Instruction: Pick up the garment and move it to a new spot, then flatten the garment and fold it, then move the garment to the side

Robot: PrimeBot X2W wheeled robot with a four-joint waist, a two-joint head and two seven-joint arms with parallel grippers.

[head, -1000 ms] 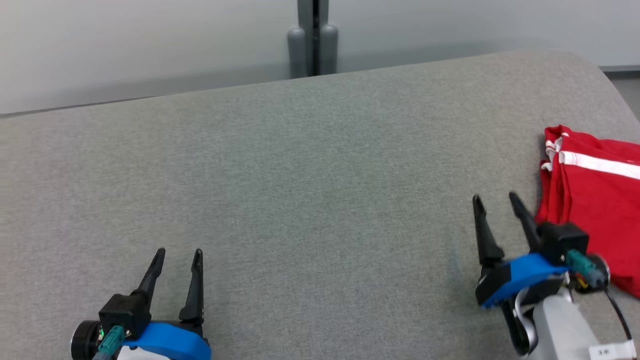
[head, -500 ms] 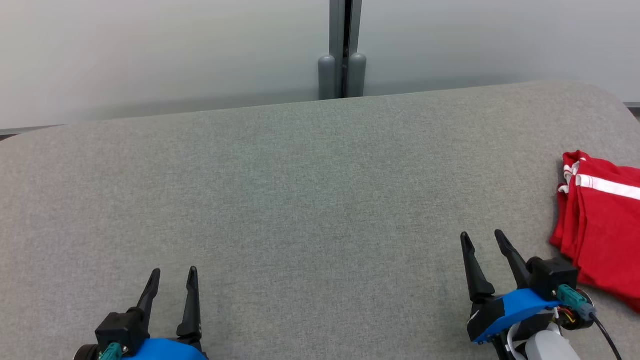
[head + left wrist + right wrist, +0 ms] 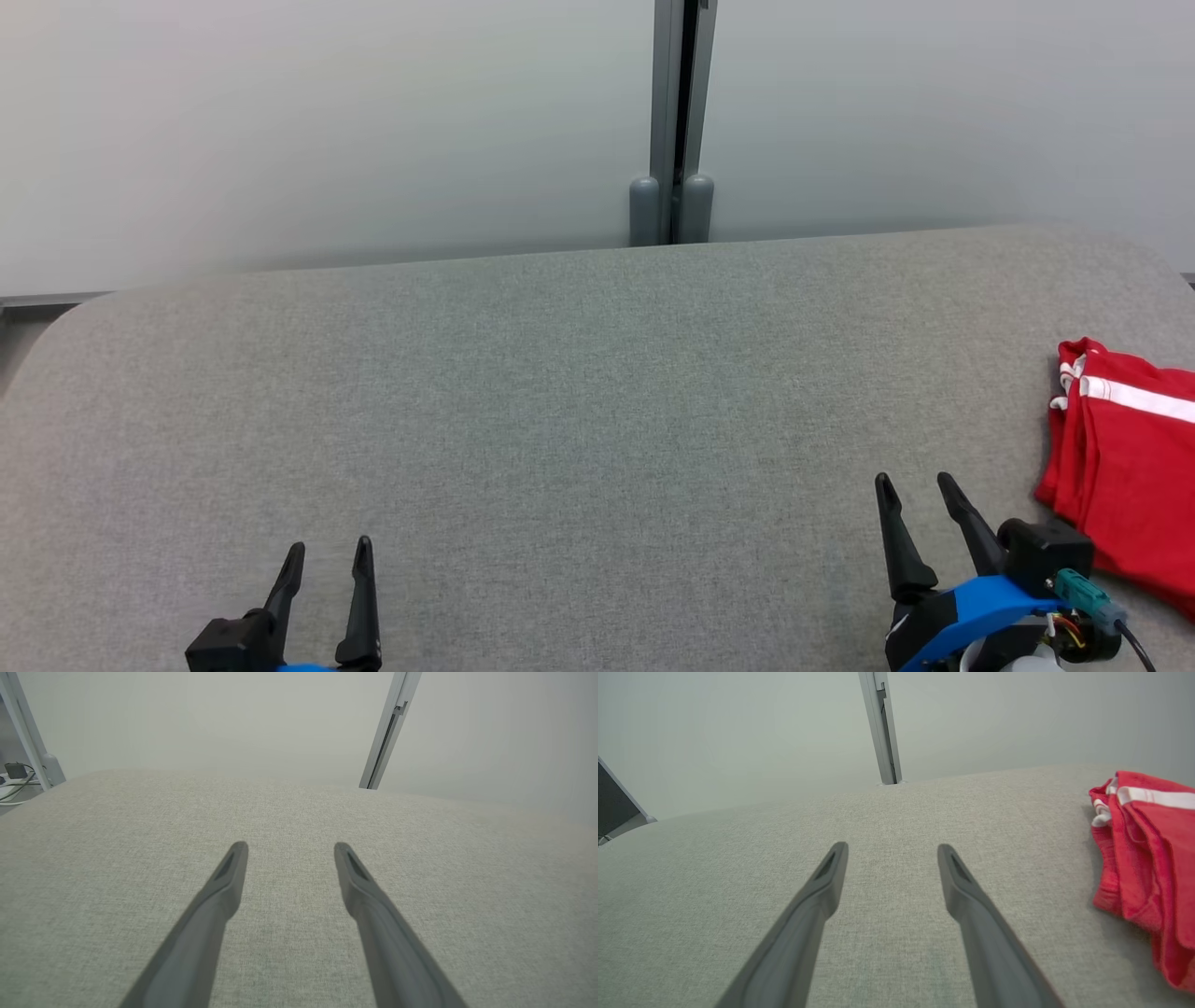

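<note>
Red folded garment [image 3: 1125,476], right part beyond the view's edge.

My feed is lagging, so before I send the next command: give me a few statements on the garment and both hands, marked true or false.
1. The red garment lies folded by the right edge of the grey surface. True.
2. The right hand is shut on the garment. False: it is open and apart from the garment, to its left.
3. The left hand is open and holds nothing. True.
4. The garment has a blue stripe. False: the stripe is white.
</note>
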